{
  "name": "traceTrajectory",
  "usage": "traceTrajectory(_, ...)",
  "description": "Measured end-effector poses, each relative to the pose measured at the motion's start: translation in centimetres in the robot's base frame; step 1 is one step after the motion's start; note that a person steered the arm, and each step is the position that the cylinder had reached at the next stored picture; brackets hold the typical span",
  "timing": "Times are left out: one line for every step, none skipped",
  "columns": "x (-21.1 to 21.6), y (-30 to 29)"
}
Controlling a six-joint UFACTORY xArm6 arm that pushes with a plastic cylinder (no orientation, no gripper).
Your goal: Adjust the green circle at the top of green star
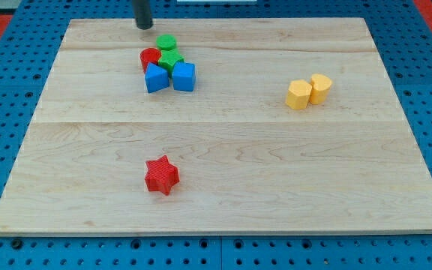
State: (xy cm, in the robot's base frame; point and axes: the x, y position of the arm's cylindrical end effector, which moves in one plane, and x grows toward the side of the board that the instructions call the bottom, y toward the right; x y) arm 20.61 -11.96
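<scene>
Green circle (pixel 166 43) sat at the far-left part of the wooden board (pixel 223 165), touching the far side of the green star (pixel 171 61), so by my judgement the placement was nearly done and only a small nudge to centre it was left. Going by size, the board came first, wide and pale, lying on a blue pegboard surface (pixel 6 90). Next was the cluster at far left: the green star in the middle, a red circle (pixel 149 58) at its left, and two blue blocks on its near side, one blue block (pixel 156 78) to the left and a blue cube (pixel 184 76) to the right. To the right lay two yellow blocks (pixel 309 91) touching each other. Nearer, alone, sat a red star (pixel 161 175). My tip (pixel 144 26) stood just beyond and left of the green circle, apart from it. No pincer existed on this rod, so it grasped nothing.
</scene>
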Motion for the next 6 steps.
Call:
traceTrajectory(1.4, 3.2)
traceTrajectory(2.3, 3.3)
traceTrajectory(4.1, 4.1)
traceTrajectory(4.6, 4.3)
traceTrajectory(2.3, 10.2)
traceTrajectory(6.6, 17.8)
